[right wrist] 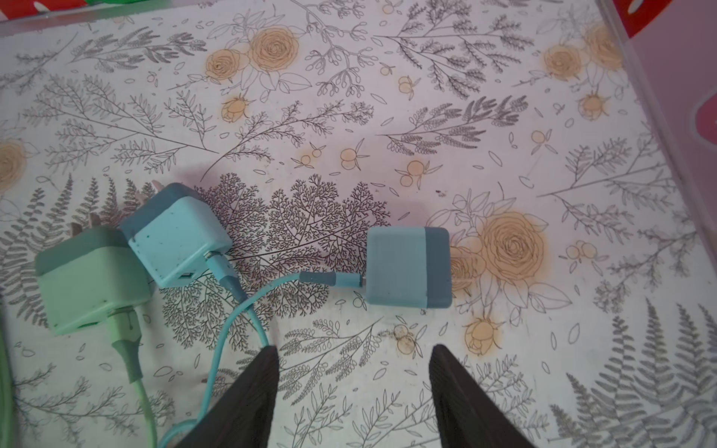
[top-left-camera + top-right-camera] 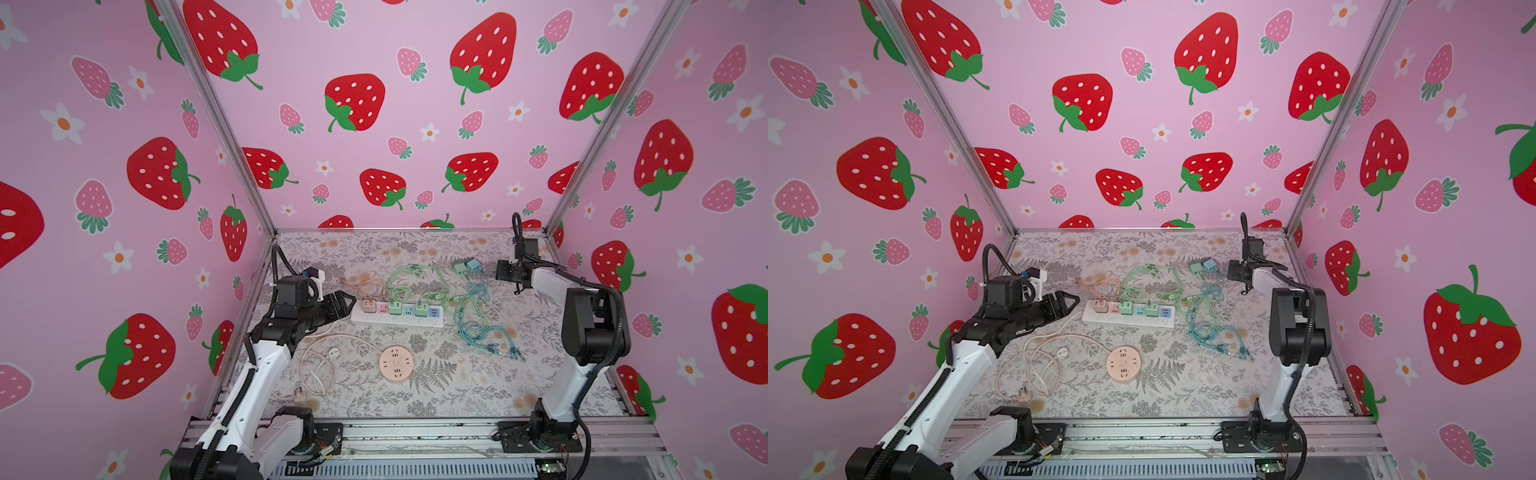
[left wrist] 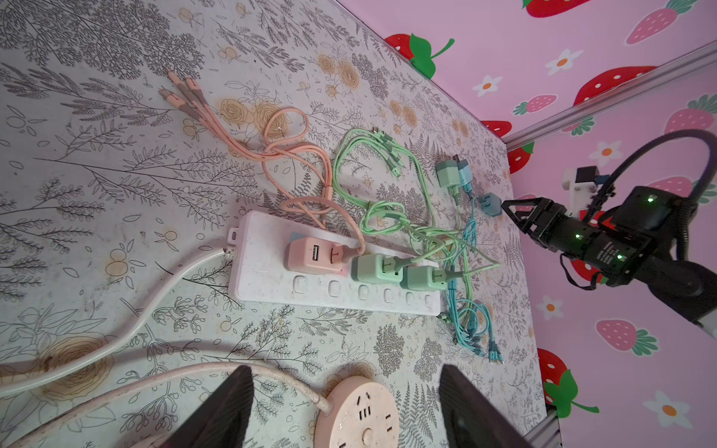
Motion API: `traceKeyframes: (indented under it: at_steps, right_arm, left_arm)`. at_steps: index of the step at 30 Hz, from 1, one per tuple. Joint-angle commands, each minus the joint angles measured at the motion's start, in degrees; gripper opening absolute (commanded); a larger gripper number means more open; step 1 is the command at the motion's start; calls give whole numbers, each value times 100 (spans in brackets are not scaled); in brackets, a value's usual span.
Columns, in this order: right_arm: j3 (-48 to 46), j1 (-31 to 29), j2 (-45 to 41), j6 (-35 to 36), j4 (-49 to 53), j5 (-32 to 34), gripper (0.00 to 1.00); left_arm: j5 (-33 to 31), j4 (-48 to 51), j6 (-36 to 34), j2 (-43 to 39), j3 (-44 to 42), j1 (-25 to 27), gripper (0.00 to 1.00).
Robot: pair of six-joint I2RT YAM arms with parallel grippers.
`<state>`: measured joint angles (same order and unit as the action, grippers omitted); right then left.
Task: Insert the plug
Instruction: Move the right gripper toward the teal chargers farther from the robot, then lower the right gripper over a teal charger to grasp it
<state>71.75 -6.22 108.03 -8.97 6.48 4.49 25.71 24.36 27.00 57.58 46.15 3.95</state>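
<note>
I count six cube chargers: three seated in the white power strip (image 2: 399,321) (pink charger (image 3: 314,256), two green), three loose at far right on the floral mat (image 1: 388,116) (one green, two blue). One round pink socket (image 2: 396,364). Target blue plug (image 1: 407,267): matte two-tone cube, rounded edges, lying flat, blue cable (image 1: 329,278) plugged in, well apart from the strip, just ahead of right gripper (image 1: 354,349), jaws apart, empty. Left gripper (image 3: 347,367) spread wide, empty, by the strip's end
</note>
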Motion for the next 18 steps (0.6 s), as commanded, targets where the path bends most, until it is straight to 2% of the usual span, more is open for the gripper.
traceKeyframes:
  at_steps: [1, 5, 10, 13, 18]
  right_arm:
    - [328, 7, 110, 1820, 35, 62, 61]
    - [684, 28, 412, 3345, 345, 22, 66]
    - [1043, 231, 637, 4784, 906, -1152, 70]
    - [1415, 313, 849, 5209, 1214, -1258, 71]
    - [2466, 587, 1363, 5762, 2462, -1697, 71]
  left_arm:
    - [149, 92, -81, -50, 264, -30, 78]
    - [128, 217, -158, -94, 350, -32, 78]
    - [125, 320, -254, -112, 414, -30, 78]
    - [123, 278, -254, -139, 378, -26, 78]
    - [136, 284, -296, -207, 372, -33, 78]
